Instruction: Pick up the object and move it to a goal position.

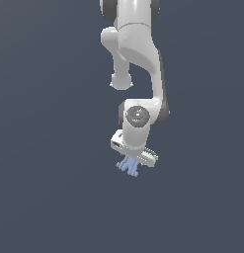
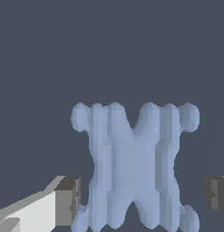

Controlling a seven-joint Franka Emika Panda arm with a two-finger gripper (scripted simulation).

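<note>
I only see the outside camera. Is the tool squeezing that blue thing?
Observer: No. In the wrist view the tool is open, with its pads on either side of the piece.
Operator: Is there room around it?
Observer: On one side, yes: a clear gap separates the piece from that pad. The other pad sits close beside it, and I can't tell whether they touch.
Operator: What shape is it really?
Observer: An X with ridged, wavy arms, seen flat-on from the wrist.

Light-blue ridged X-shaped object [image 2: 133, 165], flat
</note>
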